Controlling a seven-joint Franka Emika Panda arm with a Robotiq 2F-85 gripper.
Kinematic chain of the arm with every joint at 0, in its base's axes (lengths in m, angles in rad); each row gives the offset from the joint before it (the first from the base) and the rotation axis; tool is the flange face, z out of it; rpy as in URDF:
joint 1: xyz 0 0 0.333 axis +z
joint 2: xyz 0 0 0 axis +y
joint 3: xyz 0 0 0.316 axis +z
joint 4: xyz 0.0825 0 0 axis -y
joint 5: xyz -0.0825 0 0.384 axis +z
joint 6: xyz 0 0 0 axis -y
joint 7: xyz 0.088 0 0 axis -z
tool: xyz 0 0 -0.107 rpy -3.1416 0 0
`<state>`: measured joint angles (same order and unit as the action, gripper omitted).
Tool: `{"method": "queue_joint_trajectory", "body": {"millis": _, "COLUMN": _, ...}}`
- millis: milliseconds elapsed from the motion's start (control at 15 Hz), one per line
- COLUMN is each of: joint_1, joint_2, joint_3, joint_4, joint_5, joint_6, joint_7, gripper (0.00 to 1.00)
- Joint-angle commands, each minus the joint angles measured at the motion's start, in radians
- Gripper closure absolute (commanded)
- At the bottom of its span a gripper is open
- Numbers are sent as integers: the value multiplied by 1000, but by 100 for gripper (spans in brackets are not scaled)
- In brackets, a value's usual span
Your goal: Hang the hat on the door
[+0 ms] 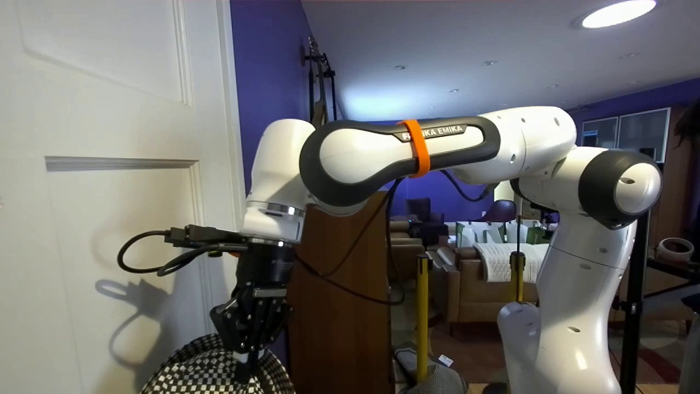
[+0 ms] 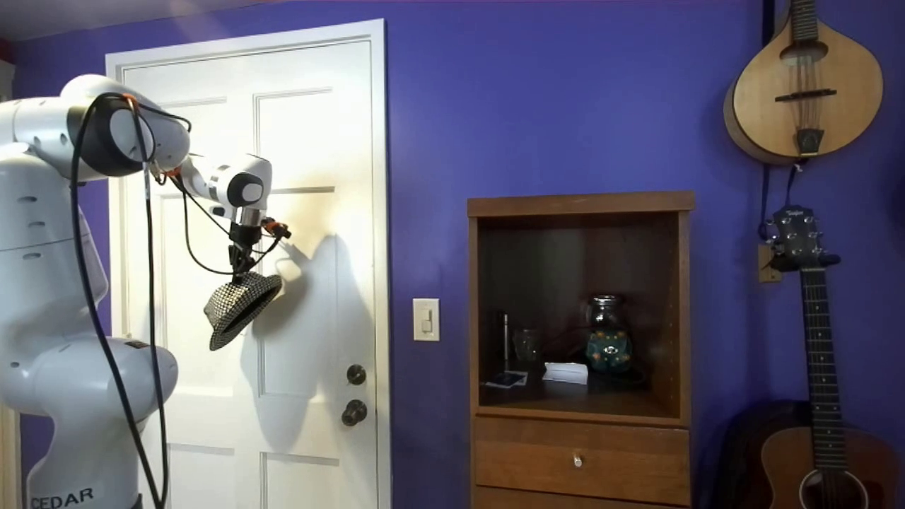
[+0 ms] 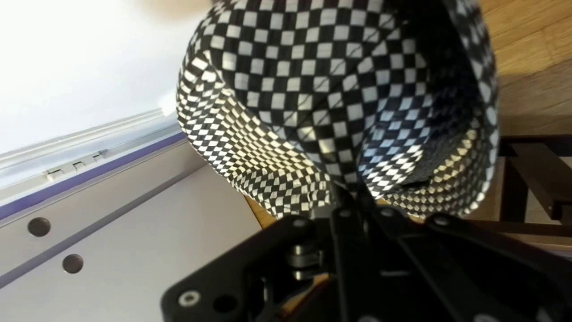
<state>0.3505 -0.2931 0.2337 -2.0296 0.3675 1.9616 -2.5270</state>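
In an exterior view, see the black-and-white checkered hat (image 2: 235,305) held tilted in front of the white panelled door (image 2: 316,318), seemingly without touching it. In the wrist view, find the jaws fully closed, with a fold of the woven material pinched in between. Choose first the hanging place: perhaps the dark doorknob (image 2: 354,413), though impossible to confirm from here. Approach slowly, turn the open side toward the chosen point, and avoid pressing the probably soft brim flat against the door. Release only after seeing the weight well supported there.
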Motion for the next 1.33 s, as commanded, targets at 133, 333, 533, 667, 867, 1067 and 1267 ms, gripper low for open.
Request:
{"method": "queue_joint_trajectory", "body": {"millis": 133, "joint_1": 12, "joint_2": -14, "joint_3": -7, "joint_4": -18, "joint_5": 3, "joint_6": 11, "joint_7": 2, "gripper": 96}}
{"method": "queue_joint_trajectory", "body": {"millis": 333, "joint_1": 22, "joint_2": -8, "joint_3": 1, "joint_4": -39, "joint_5": 11, "joint_6": 87, "joint_7": -34, "gripper": 99}}
{"method": "queue_joint_trajectory", "body": {"millis": 533, "joint_1": 39, "joint_2": 9, "joint_3": 12, "joint_4": -58, "joint_5": 16, "joint_6": 186, "joint_7": -75, "gripper": 99}}
{"method": "queue_joint_trajectory", "body": {"millis": 667, "joint_1": 56, "joint_2": 30, "joint_3": 21, "joint_4": -66, "joint_5": 22, "joint_6": 268, "joint_7": -97, "gripper": 99}}
{"method": "queue_joint_trajectory", "body": {"millis": 867, "joint_1": 80, "joint_2": 85, "joint_3": 28, "joint_4": -42, "joint_5": 39, "joint_6": 326, "joint_7": -119, "gripper": 99}}
{"method": "queue_joint_trajectory", "body": {"millis": 1067, "joint_1": 82, "joint_2": 81, "joint_3": 28, "joint_4": -32, "joint_5": 24, "joint_6": 250, "joint_7": -98, "gripper": 99}}
{"method": "queue_joint_trajectory", "body": {"millis": 1267, "joint_1": 78, "joint_2": 45, "joint_3": 17, "joint_4": -44, "joint_5": 30, "joint_6": 211, "joint_7": -112, "gripper": 99}}
